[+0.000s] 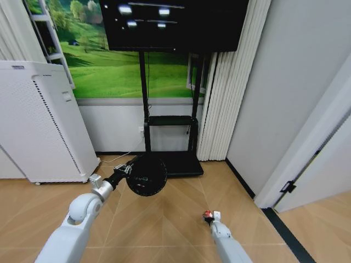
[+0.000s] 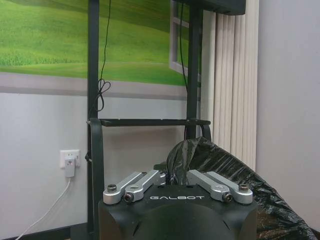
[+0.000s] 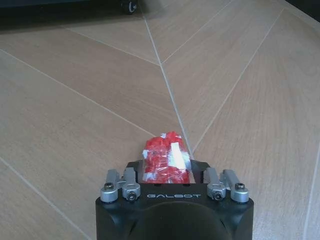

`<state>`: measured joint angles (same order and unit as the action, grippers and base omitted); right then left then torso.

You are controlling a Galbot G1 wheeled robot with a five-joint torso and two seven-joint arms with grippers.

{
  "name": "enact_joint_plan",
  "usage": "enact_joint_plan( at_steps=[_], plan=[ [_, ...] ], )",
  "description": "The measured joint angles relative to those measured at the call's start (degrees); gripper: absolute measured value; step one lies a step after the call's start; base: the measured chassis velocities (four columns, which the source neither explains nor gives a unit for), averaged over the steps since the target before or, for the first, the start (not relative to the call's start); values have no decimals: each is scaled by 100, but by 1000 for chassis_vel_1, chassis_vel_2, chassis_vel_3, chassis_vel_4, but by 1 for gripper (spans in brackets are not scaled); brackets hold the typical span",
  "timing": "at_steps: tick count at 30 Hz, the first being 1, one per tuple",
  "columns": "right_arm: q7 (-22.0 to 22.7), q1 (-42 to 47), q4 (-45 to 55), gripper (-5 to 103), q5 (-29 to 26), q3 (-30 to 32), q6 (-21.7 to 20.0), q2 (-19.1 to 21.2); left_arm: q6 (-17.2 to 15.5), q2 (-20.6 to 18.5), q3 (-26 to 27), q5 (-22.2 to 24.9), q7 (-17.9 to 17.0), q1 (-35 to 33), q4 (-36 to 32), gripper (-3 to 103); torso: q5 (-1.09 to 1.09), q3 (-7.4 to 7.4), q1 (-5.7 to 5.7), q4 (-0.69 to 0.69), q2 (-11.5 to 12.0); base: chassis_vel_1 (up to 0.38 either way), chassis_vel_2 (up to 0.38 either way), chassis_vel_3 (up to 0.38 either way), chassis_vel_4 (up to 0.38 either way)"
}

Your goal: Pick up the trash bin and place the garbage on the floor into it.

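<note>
closing on a red-and-white scrap (image 3: 166, 162) lengthwise, right hand (image 3: 167, 172); left hand (image 1: 127, 171) gripping upright trash bin (image 1: 146, 174).

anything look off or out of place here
The trash bin is off the floor, held roughly upright in the left hand, with its black liner bunched at the rim. The right hand is closing on a red-and-white crumpled scrap. Otherwise nothing looks spilled or damaged.

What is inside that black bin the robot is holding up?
The bin in the left gripper shows a black bag lining. Whether any rubbish lies inside is hidden.
</note>
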<state>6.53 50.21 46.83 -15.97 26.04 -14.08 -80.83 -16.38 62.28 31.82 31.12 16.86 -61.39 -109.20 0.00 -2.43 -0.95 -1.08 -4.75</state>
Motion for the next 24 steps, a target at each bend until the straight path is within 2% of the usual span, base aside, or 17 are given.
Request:
enact_joint_plan(
  at_steps=[1,2,3,5,9,11,12,16,24],
  plan=[
    [-2,2,0,52,0,0,3,0,0,0,9,0,-4,-5,-10,7,0,0,0,0,0,0,0,0,0],
    [-2,2,0,52,0,0,3,0,0,0,9,0,-4,-5,-10,7,0,0,0,0,0,0,0,0,0],
    [-7,5,0,46,8,0,13,1,-3,-1,17,2,-8,-13,-24,7,0,0,0,0,0,0,0,0,0],
    [-18,12,6,44,22,0,27,2,-11,-9,28,10,-9,-23,-40,7,-1,0,0,0,0,0,0,0,0],
    [-37,65,98,30,70,12,53,0,-25,-44,56,39,-24,-29,-56,7,-1,1,1,1,0,0,0,0,0],
    [-32,92,152,30,81,27,57,-1,-27,-48,57,45,-27,-27,-56,7,0,1,0,1,0,0,0,0,0],
    [-10,157,306,24,75,63,50,13,-28,-49,57,48,-28,-24,-54,7,3,0,0,1,0,0,0,0,0],
    [20,265,611,20,46,121,41,90,-29,-42,60,48,-28,-22,-22,7,3,0,1,0,0,0,0,0,0],
    [125,646,2070,20,-478,543,-221,517,-5,31,64,19,-7,-8,91,7,1,0,0,0,0,0,0,0,0]
  ],
)
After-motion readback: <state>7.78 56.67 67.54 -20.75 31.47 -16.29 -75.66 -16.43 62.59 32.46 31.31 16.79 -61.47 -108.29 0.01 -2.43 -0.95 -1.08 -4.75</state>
